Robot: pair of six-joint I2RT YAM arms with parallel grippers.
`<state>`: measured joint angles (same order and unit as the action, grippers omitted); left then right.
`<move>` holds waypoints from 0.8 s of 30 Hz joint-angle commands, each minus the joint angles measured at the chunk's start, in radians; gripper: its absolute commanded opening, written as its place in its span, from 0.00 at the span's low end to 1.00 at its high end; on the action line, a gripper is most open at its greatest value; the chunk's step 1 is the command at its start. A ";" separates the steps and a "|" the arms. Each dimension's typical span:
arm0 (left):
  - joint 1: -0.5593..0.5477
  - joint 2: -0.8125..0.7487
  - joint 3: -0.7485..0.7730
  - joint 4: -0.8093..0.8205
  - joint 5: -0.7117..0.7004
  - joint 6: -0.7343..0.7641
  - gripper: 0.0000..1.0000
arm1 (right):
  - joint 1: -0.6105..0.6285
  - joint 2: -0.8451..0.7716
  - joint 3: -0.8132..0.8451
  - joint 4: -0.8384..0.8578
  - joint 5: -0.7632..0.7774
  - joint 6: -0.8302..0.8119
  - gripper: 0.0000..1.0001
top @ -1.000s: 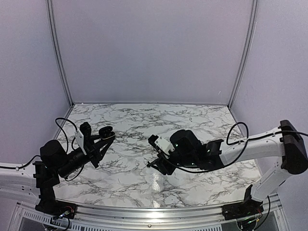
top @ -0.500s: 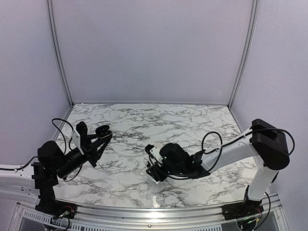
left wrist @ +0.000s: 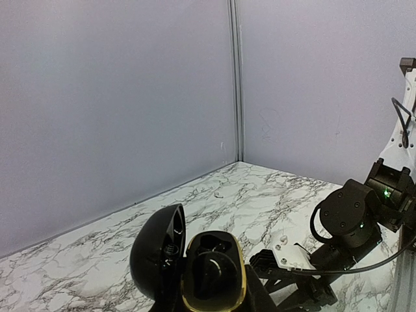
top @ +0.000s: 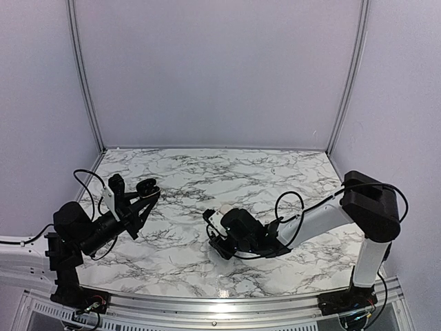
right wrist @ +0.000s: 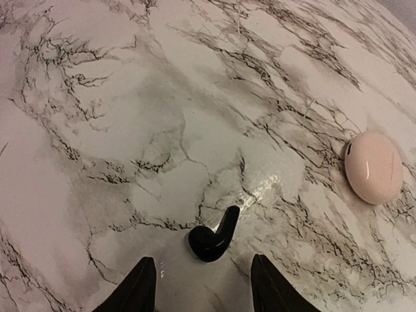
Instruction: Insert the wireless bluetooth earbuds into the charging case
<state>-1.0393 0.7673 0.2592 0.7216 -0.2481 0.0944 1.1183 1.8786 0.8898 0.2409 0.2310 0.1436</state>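
- Black earbud lies on its side on the marble table, its stem pointing up and to the right in the right wrist view.
- Right claw hangs low over the table with its two fingertips spread wide. The earbud sits just ahead of the gap between them and is not gripped.
- Pale pink pebble-shaped object rests on the table to the right of the earbud, well apart from it. It has a small dark slot near its upper left edge.
- Left claw is raised off the table on the left side and is closed around a black charging case.
- Charging case stands open, with its lid swung to the left and a gold rim around the hollowed inside. The hollows are dark, so I cannot tell whether a second earbud sits in them.
- Both arms are well apart in the top view, and the right one stretches toward the middle of the table.
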 commanded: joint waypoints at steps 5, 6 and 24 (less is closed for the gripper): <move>0.005 -0.004 -0.003 0.039 -0.014 0.017 0.00 | -0.024 0.057 0.045 0.023 0.026 -0.066 0.43; 0.005 -0.004 -0.003 0.039 -0.014 0.017 0.00 | -0.026 0.059 0.044 0.026 0.023 -0.066 0.42; 0.006 0.007 -0.003 0.039 -0.025 0.025 0.00 | -0.063 0.069 0.022 0.041 -0.027 -0.073 0.21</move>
<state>-1.0393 0.7700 0.2596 0.7216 -0.2573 0.1066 1.0649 1.9270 0.9161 0.2848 0.2245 0.0910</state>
